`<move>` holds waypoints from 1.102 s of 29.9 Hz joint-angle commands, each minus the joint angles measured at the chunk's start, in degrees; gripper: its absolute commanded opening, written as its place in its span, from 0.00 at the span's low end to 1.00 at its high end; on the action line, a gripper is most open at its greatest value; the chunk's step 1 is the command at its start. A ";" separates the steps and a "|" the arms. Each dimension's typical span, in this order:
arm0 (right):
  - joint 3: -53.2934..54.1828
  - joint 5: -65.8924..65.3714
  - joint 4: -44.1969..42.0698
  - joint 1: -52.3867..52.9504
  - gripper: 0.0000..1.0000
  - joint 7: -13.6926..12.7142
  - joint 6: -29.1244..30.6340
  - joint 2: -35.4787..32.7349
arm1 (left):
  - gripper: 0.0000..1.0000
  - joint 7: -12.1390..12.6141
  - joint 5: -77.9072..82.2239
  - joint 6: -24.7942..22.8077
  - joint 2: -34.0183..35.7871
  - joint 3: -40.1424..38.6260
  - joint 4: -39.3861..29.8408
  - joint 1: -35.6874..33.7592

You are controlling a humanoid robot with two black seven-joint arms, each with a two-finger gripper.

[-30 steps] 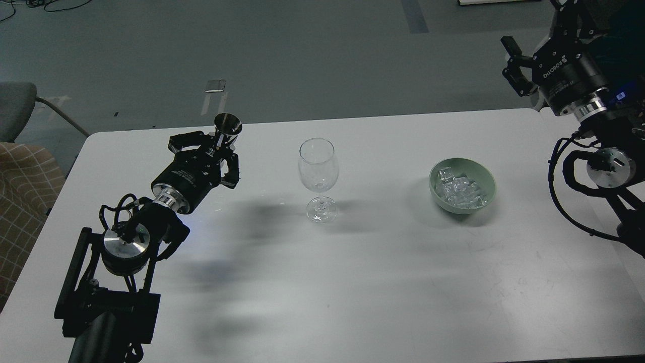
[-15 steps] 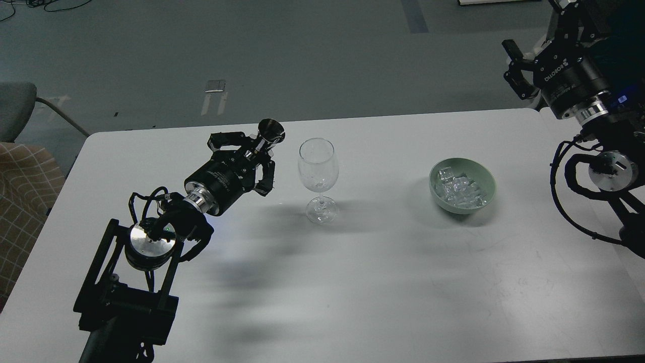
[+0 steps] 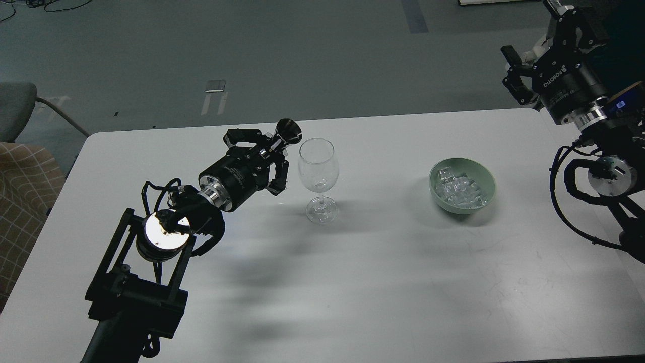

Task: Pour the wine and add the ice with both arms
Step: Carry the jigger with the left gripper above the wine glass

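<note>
My left gripper [image 3: 274,148] is shut on a small metal measuring cup [image 3: 288,132], tilted right, its mouth just left of the rim of a clear wine glass [image 3: 317,174]. The glass stands upright mid-table and looks empty. No stream of wine shows. Several ice cubes [image 3: 459,191] lie in a pale green bowl [image 3: 484,177] to the right of the glass. My right gripper [image 3: 519,70] hangs high at the top right, above and behind the table's far right corner, open and empty.
The white table [image 3: 352,282] spans the view, with dark arm shadows left of centre. A chair [image 3: 17,108] and a checked cushion [image 3: 25,196] stand off the table's left edge. Grey floor lies beyond the far edge.
My left arm has carried the metal cup to the right, from the table's left part up to the glass rim, tilting it more. My right gripper has shifted slightly.
</note>
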 commanded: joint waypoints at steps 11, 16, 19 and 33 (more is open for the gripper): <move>0.02 0.00 0.34 -0.11 1.00 0.00 0.00 0.09 | 0.00 0.52 4.59 0.63 0.00 0.39 0.02 -2.81; 0.02 0.00 0.52 -0.11 1.00 0.00 0.00 0.00 | 0.00 0.52 5.91 0.54 0.00 0.39 0.02 -3.07; 0.02 0.00 0.52 -0.11 1.00 0.00 0.00 0.00 | 0.00 0.52 7.23 0.45 0.00 0.65 0.02 -3.34; 0.02 0.00 0.61 -0.20 1.00 0.00 0.00 0.00 | 0.00 0.52 9.52 0.10 0.00 1.89 -0.07 -4.48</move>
